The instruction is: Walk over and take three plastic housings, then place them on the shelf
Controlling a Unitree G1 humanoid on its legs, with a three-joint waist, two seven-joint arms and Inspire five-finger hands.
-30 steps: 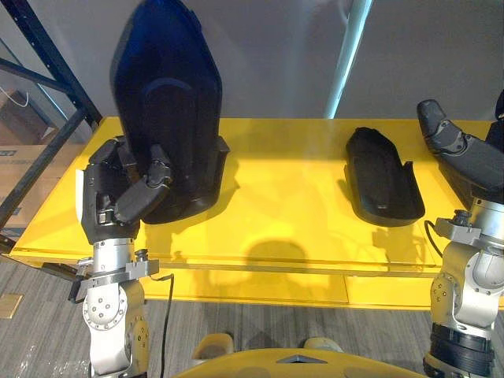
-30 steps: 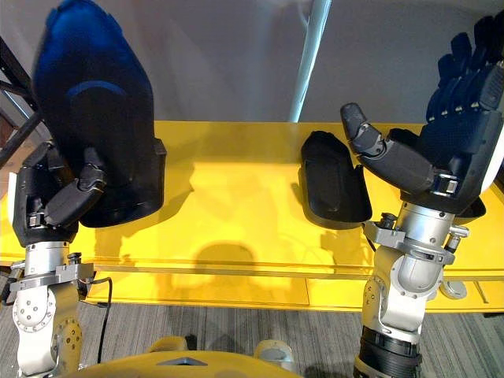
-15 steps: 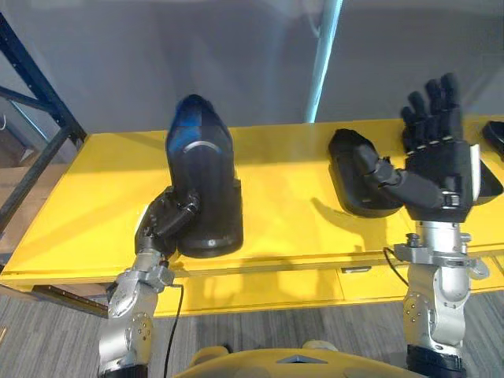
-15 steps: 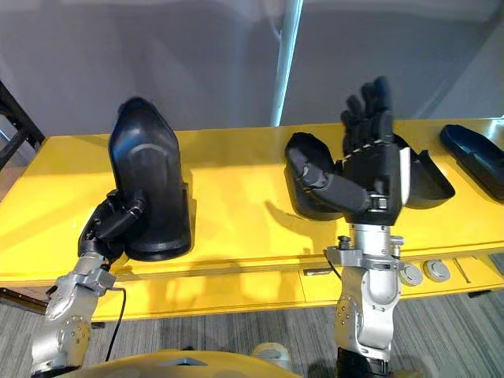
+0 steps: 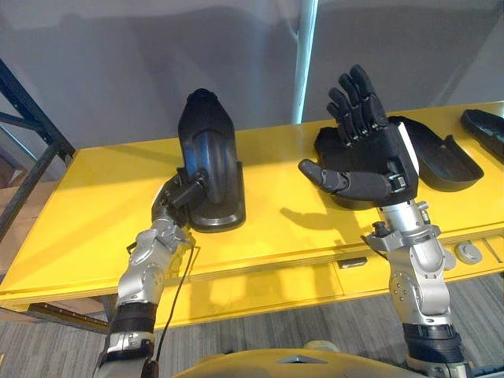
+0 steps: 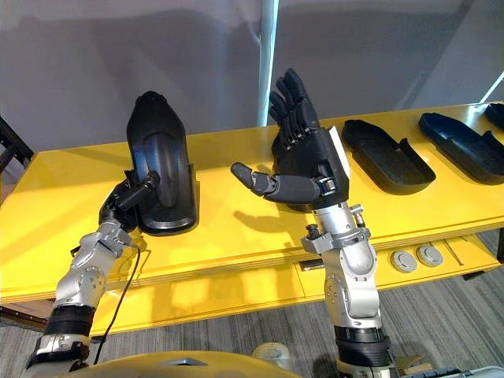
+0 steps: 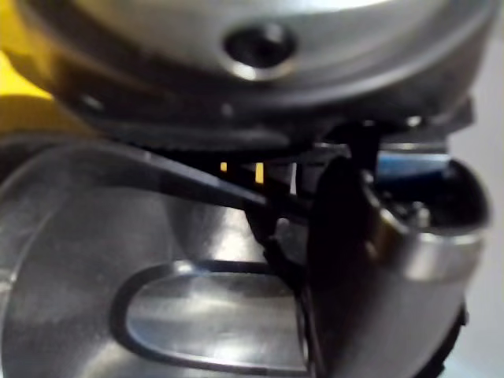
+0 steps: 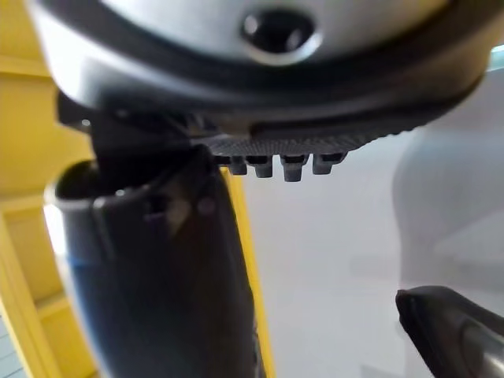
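A black plastic housing (image 5: 208,157) stands tilted on the yellow shelf (image 5: 79,213), near end down and nose raised toward the wall. My left hand (image 5: 175,201) is curled round its lower left edge; the left wrist view shows the housing's glossy shell (image 7: 142,260) right against the thumb (image 7: 354,260). My right hand (image 6: 309,153) is held up open, fingers spread, thumb pointing left, holding nothing. Behind it a second housing (image 6: 387,151) lies open side up, and a third housing (image 6: 461,140) lies further right.
A pale vertical pole (image 5: 303,63) and a grey wall stand behind the shelf. A dark blue rack frame (image 5: 27,106) rises at the left. Round knobs (image 6: 416,257) sit on the shelf's front edge at the right. Grey carpet (image 6: 441,315) lies below.
The camera has shifted and pulled back. My left hand has brought the housing down from high in the air onto the shelf. My right hand has come down, open, toward the middle.
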